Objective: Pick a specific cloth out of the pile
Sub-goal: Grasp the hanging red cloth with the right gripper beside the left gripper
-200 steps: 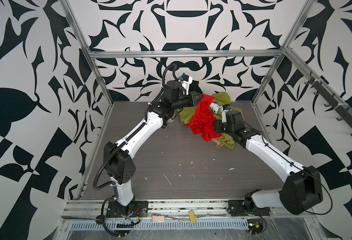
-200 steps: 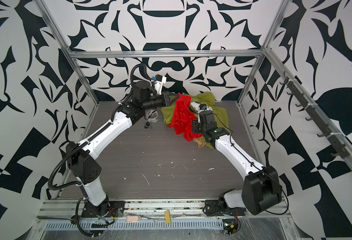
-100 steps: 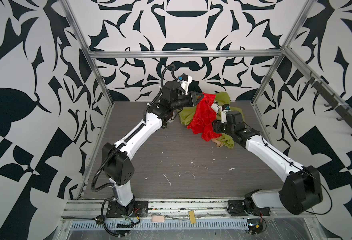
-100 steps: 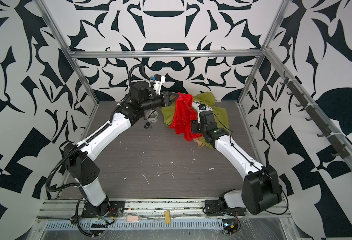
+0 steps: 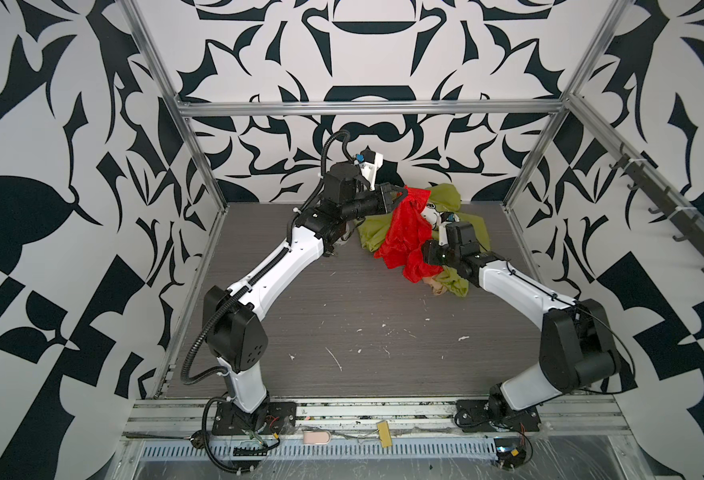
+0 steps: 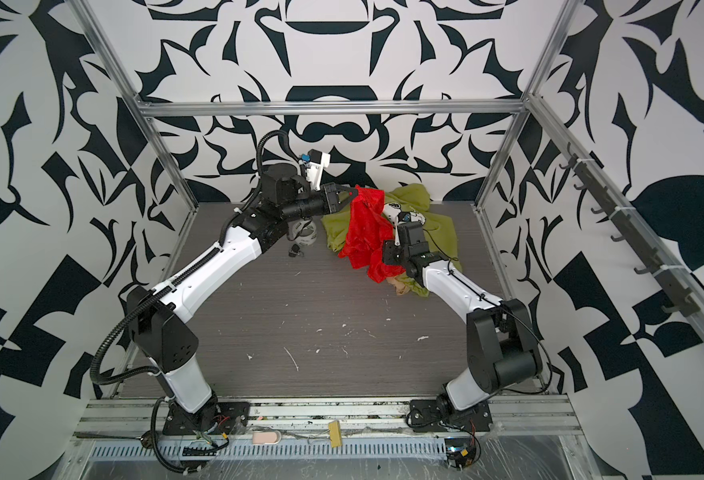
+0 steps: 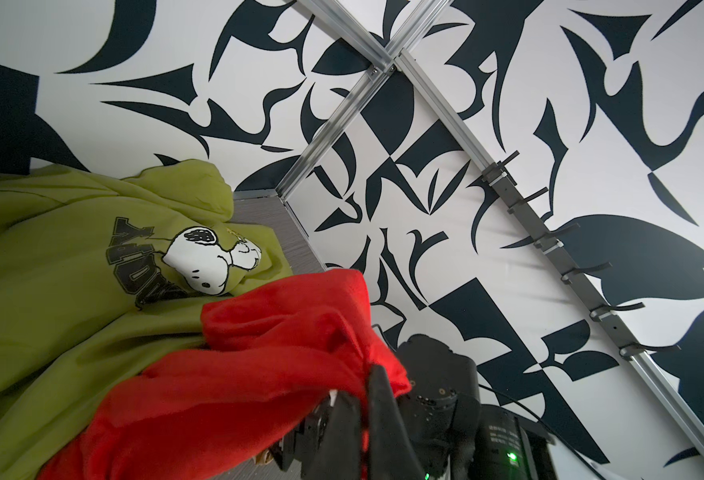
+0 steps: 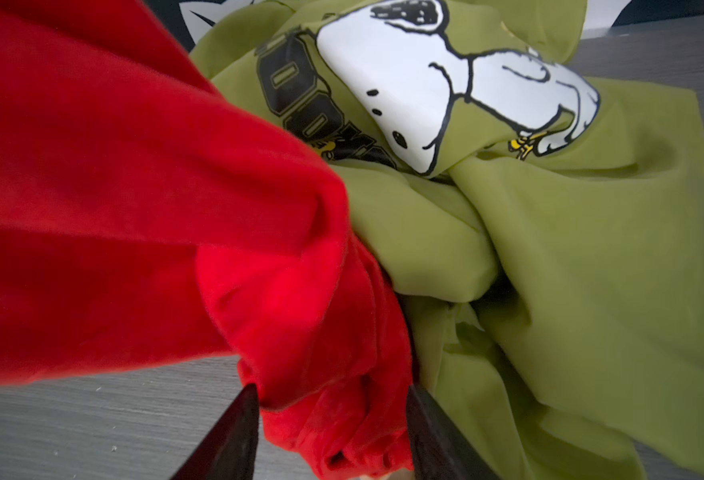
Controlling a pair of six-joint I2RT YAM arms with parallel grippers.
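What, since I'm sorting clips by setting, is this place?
Probably a robotics lab test cell, not a home: an aluminium frame carries patterned wall panels, and a left arm and right arm are bolted to a base rail beside a scuffed tabletop.

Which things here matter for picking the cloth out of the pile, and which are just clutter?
Job: red cloth; green shirt; tan cloth; left gripper, gripping the red cloth, and right gripper, open at the red cloth.
Clutter: tape roll; small black clip; yellow clip; pink piece; wall hooks.

Bright red plain cloth (image 5: pixel 404 232); olive-green shirt (image 5: pixel 445 195), white cartoon dog print, black lettering; grey wood-grain table (image 5: pixel 342 324).
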